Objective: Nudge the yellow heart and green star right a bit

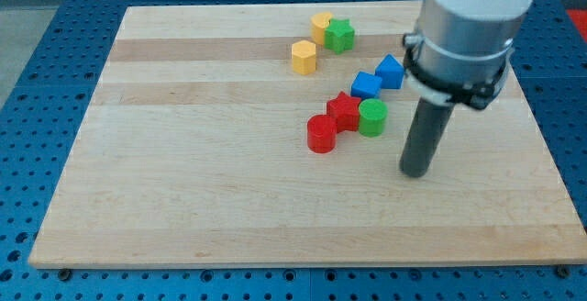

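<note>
The yellow heart (320, 26) and the green star (340, 35) sit touching each other near the board's top edge, the star on the heart's right. My tip (415, 172) rests on the board at the view's right, well below them and to the right of the green cylinder (372, 117). It touches no block.
A yellow hexagon block (304, 57) lies just below-left of the heart. Two blue blocks (367, 85) (390, 70) sit right of centre. A red star (344, 110) adjoins the green cylinder, and a red cylinder (321, 134) adjoins the star. The wooden board (183, 154) lies on a blue perforated table.
</note>
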You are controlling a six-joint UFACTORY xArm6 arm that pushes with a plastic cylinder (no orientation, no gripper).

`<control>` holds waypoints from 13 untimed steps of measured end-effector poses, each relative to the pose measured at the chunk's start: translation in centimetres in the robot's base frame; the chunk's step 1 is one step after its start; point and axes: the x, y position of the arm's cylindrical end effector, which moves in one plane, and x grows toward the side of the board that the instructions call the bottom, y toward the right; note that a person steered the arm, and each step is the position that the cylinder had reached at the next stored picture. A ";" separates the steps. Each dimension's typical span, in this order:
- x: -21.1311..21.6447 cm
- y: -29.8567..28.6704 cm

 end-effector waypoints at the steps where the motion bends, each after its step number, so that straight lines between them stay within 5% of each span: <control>1: 2.1 -6.4; 3: 2.1 -20.3; 4: -0.8 -22.6; 9: -23.9 -17.6; 13: -24.2 -10.5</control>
